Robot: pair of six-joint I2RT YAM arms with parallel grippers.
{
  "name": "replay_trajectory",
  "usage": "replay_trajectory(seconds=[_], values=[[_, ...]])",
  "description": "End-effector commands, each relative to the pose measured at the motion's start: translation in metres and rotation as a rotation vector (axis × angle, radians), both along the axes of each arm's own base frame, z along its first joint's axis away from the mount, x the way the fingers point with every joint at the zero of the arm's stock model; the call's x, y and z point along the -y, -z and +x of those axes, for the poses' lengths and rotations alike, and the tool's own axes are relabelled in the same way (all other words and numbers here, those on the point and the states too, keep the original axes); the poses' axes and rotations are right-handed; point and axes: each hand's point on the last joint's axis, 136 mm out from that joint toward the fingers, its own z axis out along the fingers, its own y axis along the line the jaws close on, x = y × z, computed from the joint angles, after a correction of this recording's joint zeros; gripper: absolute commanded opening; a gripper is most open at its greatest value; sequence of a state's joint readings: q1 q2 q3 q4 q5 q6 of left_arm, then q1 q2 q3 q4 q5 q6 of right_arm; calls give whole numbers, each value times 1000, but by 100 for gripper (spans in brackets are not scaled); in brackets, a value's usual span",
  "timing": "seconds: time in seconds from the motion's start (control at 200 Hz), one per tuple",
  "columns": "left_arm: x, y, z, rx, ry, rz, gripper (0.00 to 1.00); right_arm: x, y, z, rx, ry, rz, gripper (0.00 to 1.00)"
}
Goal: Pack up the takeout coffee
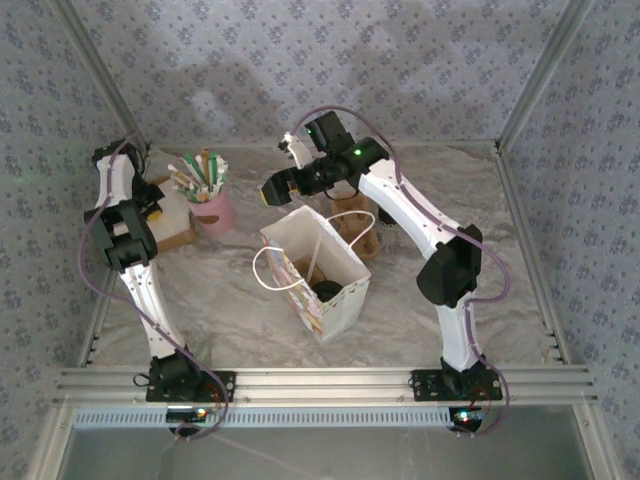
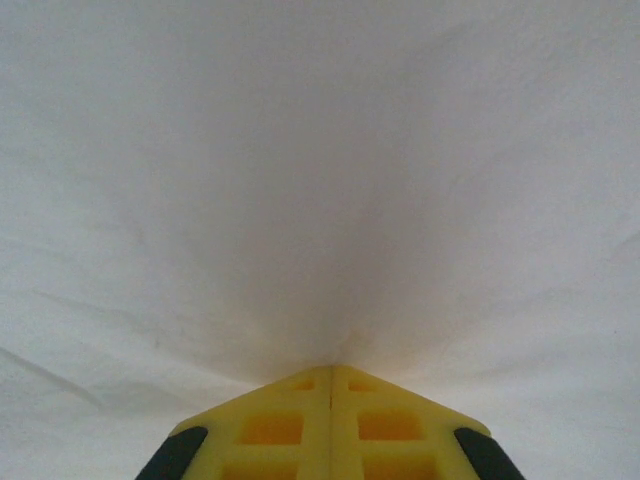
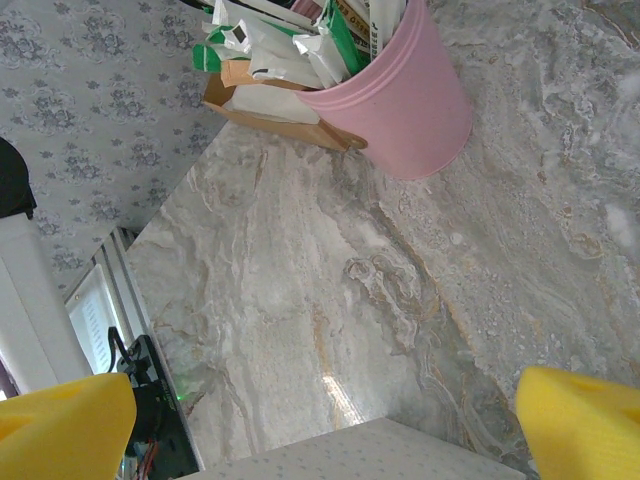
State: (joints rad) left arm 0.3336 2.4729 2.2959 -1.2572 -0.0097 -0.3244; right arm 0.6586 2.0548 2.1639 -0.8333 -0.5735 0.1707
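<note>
Coffee (image 1: 326,291) sits inside the white bag (image 1: 340,300), at the bottom, upright as far as the top view tells; only its round black lid is visible, cup body hidden by the bag walls. So the drop-in step looks done; what seems left is closing or tidying the bag, or adding extras.

Right pincer (image 1: 281,187) hangs above the worktop (image 1: 230,300) behind the bag, yellow fingers (image 3: 60,425) spread wide, nothing between them. Right wrist view looks down on marble worktop with the pink cup (image 3: 400,100) of sticks and packets ahead.

Left pincer (image 2: 331,420) is clenched, yellow tips pressed flat together with nothing visible between them, facing a blank white surface close up; can't tell what that surface is. In the top view the left arm (image 1: 125,235) is folded back at the left edge near a brown box (image 1: 175,235).

Next move, my guess: left pincer works at the white napkins in the brown box. Thin paper, so it needs a careful approach. Carrier (image 1: 358,222) stands just behind the bag.
</note>
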Motion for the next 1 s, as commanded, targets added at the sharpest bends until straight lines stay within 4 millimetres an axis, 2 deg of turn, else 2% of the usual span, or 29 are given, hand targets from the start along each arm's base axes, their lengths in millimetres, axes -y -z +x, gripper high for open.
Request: replay_trajectory(seconds=[0.0, 0.135, 0.21, 0.31, 0.605, 0.75, 0.874, 0.994], values=[[-1, -14, -1, 8, 4, 14, 3, 2, -14, -4, 16, -16, 31, 100], [-1, -19, -2, 13, 5, 19, 1, 2, -15, -4, 18, -16, 33, 100], [-1, -20, -3, 10, 7, 21, 19, 2, -15, -4, 17, -18, 34, 100], [-2, -16, -4, 3, 5, 20, 26, 2, -16, -4, 17, -19, 37, 100], [3, 8, -8, -47, 2, -4, 27, 2, -14, -3, 13, -19, 35, 100], [2, 8, -7, -39, 0, 4, 27, 2, -13, -3, 10, -20, 37, 100], [1, 7, -10, -63, 7, 34, 33, 2, -14, -3, 9, -20, 38, 100], [0, 7, -10, -67, 11, 48, 30, 2, -13, -3, 8, -20, 38, 100]])
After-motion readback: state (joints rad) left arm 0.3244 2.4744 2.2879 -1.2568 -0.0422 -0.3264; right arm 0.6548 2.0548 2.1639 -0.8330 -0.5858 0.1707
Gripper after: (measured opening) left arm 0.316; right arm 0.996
